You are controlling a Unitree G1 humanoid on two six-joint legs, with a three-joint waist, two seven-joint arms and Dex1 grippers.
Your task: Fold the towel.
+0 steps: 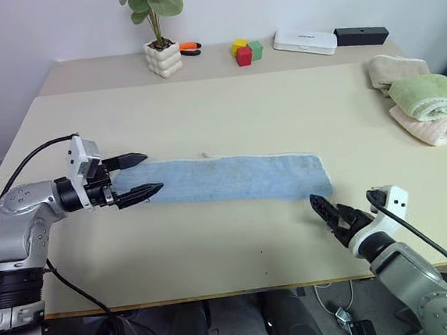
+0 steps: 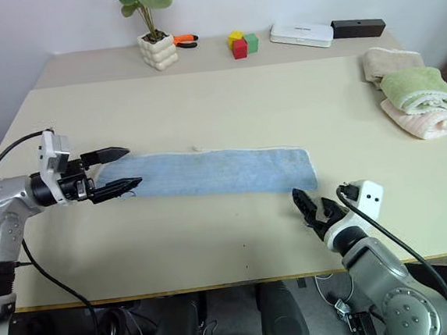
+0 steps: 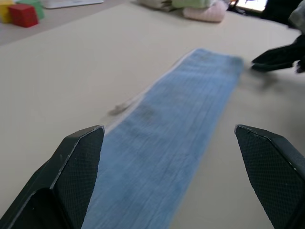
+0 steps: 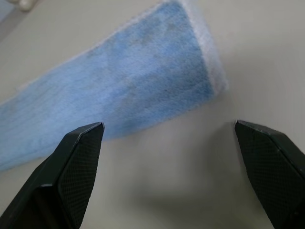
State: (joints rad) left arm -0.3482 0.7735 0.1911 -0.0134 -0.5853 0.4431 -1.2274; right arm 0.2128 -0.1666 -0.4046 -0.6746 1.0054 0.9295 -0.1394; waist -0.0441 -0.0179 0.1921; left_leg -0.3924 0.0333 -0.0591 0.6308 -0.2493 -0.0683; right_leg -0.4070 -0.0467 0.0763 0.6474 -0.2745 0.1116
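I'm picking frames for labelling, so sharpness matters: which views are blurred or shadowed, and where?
Left wrist view: towel soft, right gripper smeared at the far end. Right wrist view: towel slightly soft, faint shadow on the table between the fingers. Eye views: evenly lit, sharp, left gripper crisp.

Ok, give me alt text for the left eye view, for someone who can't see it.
A light blue towel lies flat in a long strip across a beige table, with the open left gripper at one end and the open right gripper near the other. Folded towels sit far right.
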